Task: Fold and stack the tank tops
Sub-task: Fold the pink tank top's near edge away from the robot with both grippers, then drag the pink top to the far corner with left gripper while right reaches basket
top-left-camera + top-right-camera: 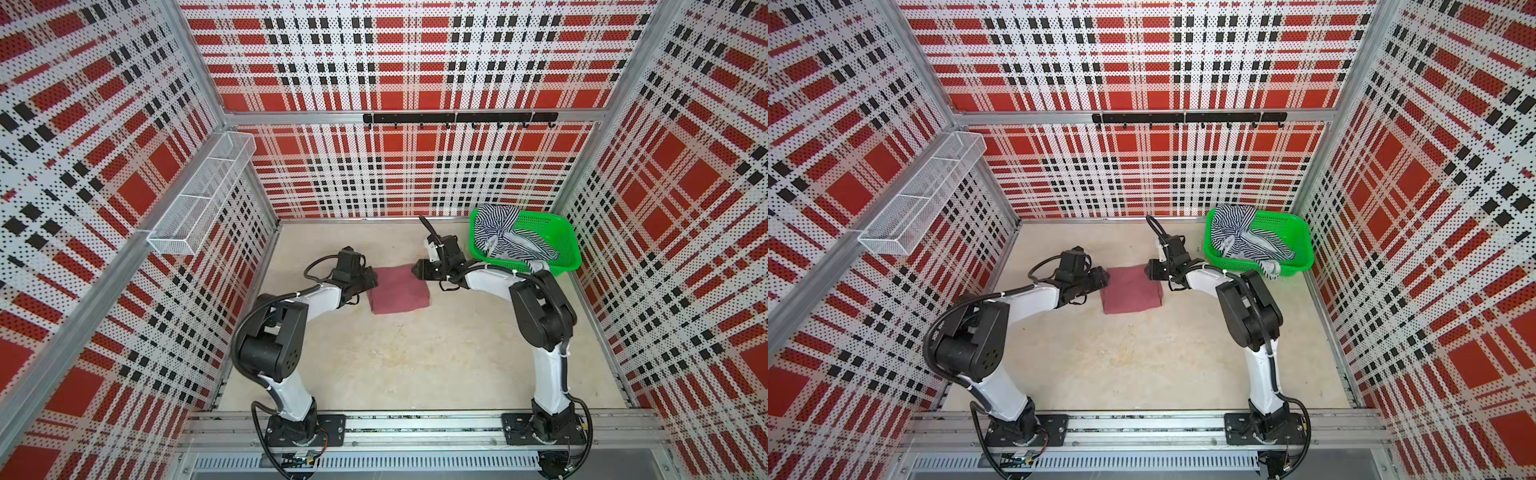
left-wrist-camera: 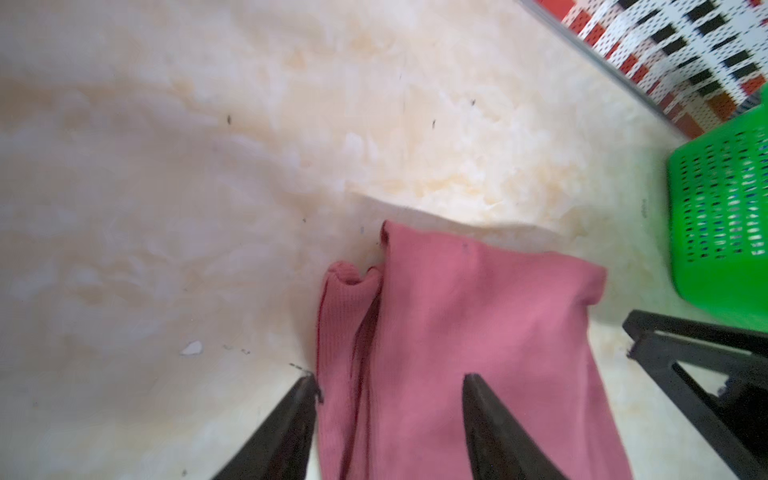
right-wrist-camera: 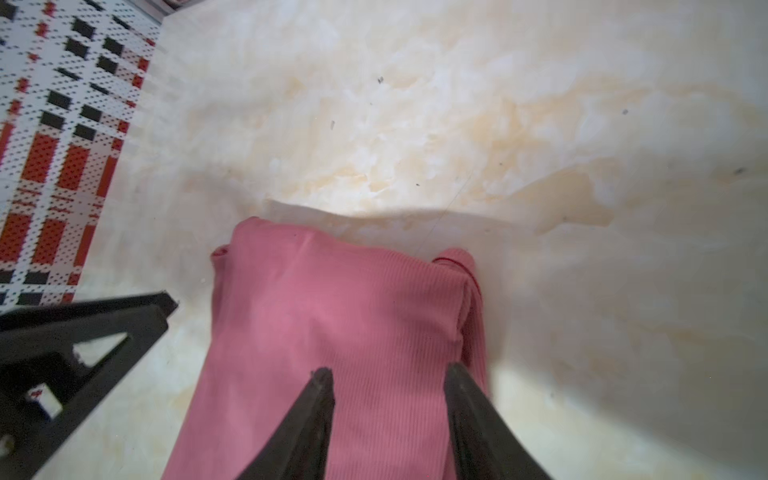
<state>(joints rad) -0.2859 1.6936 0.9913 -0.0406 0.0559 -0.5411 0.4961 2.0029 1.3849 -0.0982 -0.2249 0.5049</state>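
Observation:
The dusty rose tank top point(image 1: 399, 291) point(image 1: 1131, 291) lies folded into a small rectangle on the table's middle, toward the back. My left gripper point(image 1: 373, 279) point(image 2: 390, 380) hangs over its left edge, jaws apart, the cloth flat beneath them. On the opposite side, my right gripper point(image 1: 416, 269) point(image 3: 389, 372) sits above the far right corner, also open with nothing pinched. The folded top point(image 2: 457, 316) point(image 3: 332, 316) fills the space under both pairs of fingers. The striped tank top point(image 1: 507, 239) point(image 1: 1241, 235) lies crumpled in the green basket point(image 1: 571, 249).
The green basket point(image 1: 1306, 245) point(image 2: 723, 216) stands at the back right corner, close behind my right arm. A white wire shelf point(image 1: 199, 195) hangs on the left wall and a black hook rail point(image 1: 457, 117) on the back wall. Plaid walls enclose the table.

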